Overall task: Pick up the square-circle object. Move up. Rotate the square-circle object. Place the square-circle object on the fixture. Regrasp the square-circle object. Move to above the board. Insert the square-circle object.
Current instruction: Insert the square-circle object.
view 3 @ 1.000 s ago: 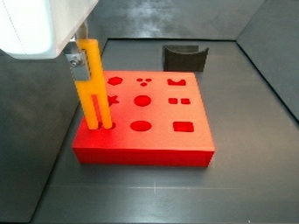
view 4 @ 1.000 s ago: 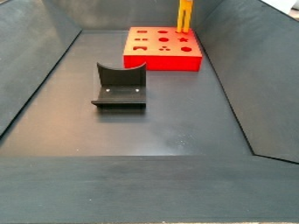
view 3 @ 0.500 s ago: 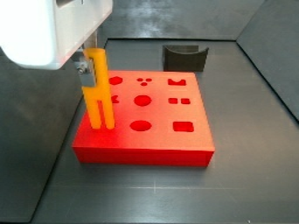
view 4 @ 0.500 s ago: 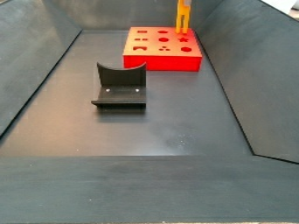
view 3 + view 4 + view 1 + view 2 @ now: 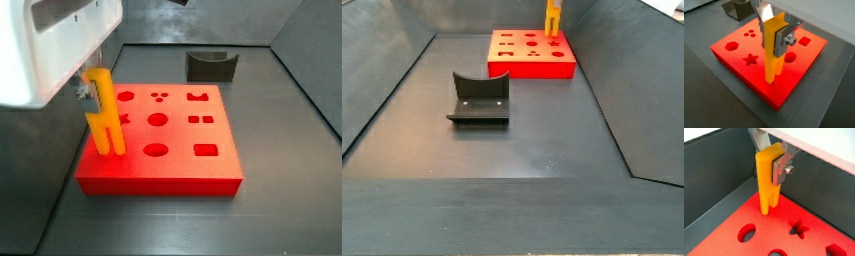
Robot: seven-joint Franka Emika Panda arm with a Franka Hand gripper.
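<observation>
The gripper (image 5: 776, 31) pinches the top of the square-circle object (image 5: 773, 55), which stands upright with its long axis vertical, directly below the fingers. Its lower end meets the board (image 5: 734, 59) at a corner cut-out, so the insertion goes straight down.

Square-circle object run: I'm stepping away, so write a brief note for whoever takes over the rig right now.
Claw: shut on the square-circle object, above the board.
Square-circle object: upright, lower end at the board's top face near one corner; how deep it sits, cannot tell.
Fixture: empty, apart from the board.
Done: pickup, regrasp, move over board.
Left: finish insertion, release.
</observation>
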